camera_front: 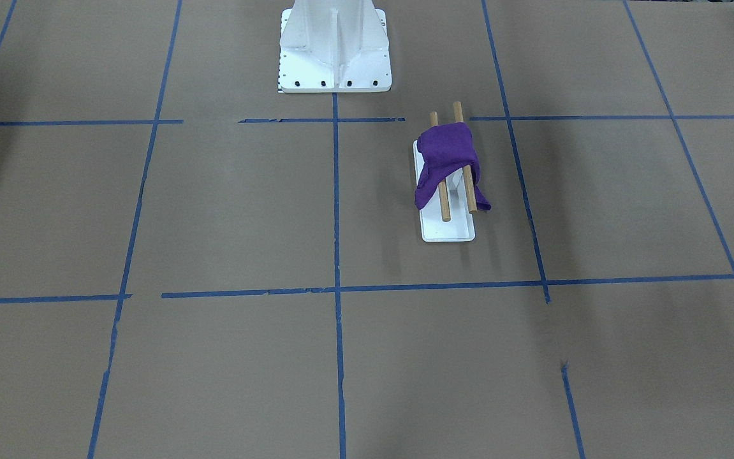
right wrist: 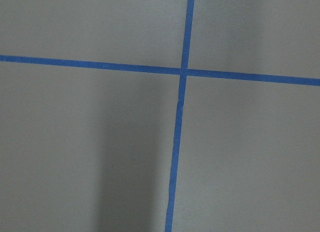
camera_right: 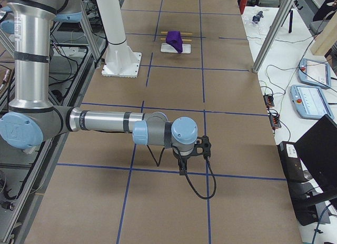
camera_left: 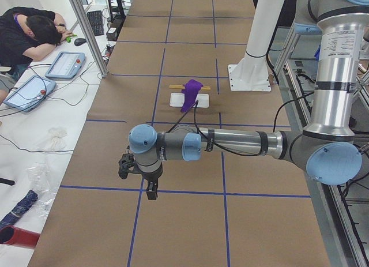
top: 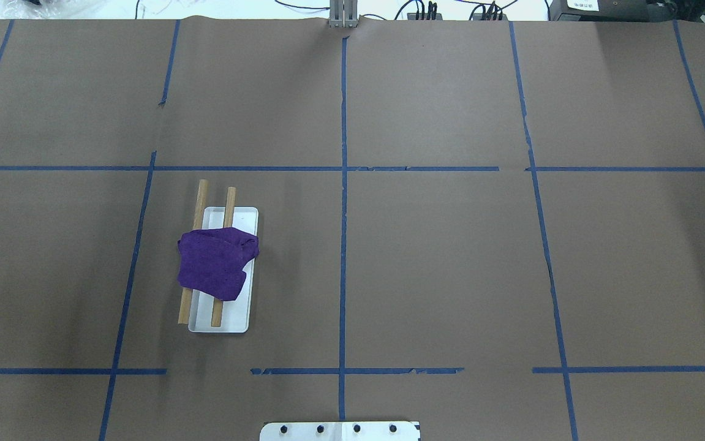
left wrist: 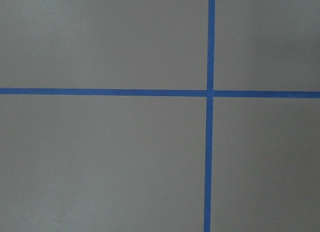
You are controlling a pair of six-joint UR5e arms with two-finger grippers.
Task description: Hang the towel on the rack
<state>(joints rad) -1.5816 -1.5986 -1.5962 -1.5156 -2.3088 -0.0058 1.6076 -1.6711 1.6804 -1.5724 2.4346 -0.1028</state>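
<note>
The desk (top: 450, 275) is covered in brown paper and marked into large rectangles by blue tape. Both arms are stretched out low over it, well away from the rack, one at each end. The left arm (camera_left: 242, 143) is over the end on the robot's left, and the right arm (camera_right: 105, 121) is over the end on its right. A big white bolted pedestal (camera_front: 335, 44) stands at the robot's edge of the desk, on the centre tape line.

The rack (top: 234, 312) sits on the robot's left half, just beyond the pedestal. Its flat white base lies lengthwise, running away from the robot. Its two wooden dowels (top: 202, 196) run side by side above the base.

The purple towel (top: 214, 263) hangs across both dowels, bunched rather than spread. It covers their middle and the stretch toward the robot, so bare dowel ends show on both sides of it. One tail droops onto the base outside the inner dowel, and another hangs over the outer dowel.

The left claw (camera_left: 150, 189) and the right claw (camera_right: 181, 167) both point down at bare paper. Only the side cameras catch them, so I cannot tell how wide either stands. Each wrist camera shows only a tape crossing.
</note>
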